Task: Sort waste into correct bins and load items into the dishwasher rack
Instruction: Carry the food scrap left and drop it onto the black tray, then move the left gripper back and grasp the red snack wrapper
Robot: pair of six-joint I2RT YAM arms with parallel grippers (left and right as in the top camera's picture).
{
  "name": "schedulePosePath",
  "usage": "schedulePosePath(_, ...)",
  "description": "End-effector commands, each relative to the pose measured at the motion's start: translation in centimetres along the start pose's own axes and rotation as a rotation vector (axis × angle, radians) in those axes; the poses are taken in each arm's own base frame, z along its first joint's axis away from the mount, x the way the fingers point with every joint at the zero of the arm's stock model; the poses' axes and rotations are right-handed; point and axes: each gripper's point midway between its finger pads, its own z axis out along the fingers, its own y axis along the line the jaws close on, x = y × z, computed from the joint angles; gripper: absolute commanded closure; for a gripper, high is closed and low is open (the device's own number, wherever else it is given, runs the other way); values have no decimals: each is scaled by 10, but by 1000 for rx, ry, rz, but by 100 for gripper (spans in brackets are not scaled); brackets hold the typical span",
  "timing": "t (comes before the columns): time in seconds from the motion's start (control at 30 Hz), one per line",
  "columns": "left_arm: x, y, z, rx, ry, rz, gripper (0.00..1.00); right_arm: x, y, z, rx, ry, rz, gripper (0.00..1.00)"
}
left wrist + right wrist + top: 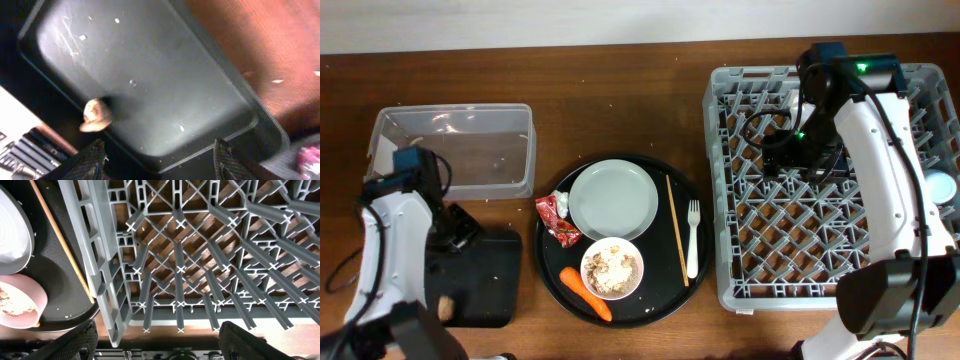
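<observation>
My left gripper (466,234) (160,161) is open and empty over the shallow black rectangular tray (485,285) (150,75), which holds a beige food scrap (447,307) (96,115) and crumbs. The clear tub (455,150) stands behind it. My right gripper (792,158) (157,340) is open and empty above the grey dishwasher rack (820,250) (200,255). On the round black tray (660,300) lie a pale plate (613,198), a pink bowl of scraps (612,268), a carrot (586,293), a red wrapper (557,218), chopsticks (677,230) and a white fork (693,240).
A pale round cup (940,187) sits at the rack's right edge. The right wrist view shows a chopstick (60,240), the plate's edge (10,225) and the bowl (20,300) left of the rack wall. The red wrapper shows in the left wrist view (310,152).
</observation>
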Motion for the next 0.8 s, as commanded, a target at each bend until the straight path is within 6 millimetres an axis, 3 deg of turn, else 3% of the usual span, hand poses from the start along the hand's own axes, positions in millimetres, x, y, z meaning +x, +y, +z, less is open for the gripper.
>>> schedulePosePath(0.0,-6,-18,-45,137,-111,59,31,2,-3,-5,13,-20,1,19)
schedulePosePath(0.17,19,-49,-74,256,-153,167,31,2,-3,-5,13,-19,1,19)
schedulePosePath(0.33,36,-67,-78,265,-153,259,31,2,-3,-5,13,-19,1,19)
schedulePosePath(0.77,44,-69,-78,262,-135,283,30,2,-3,-5,13,-19,1,19)
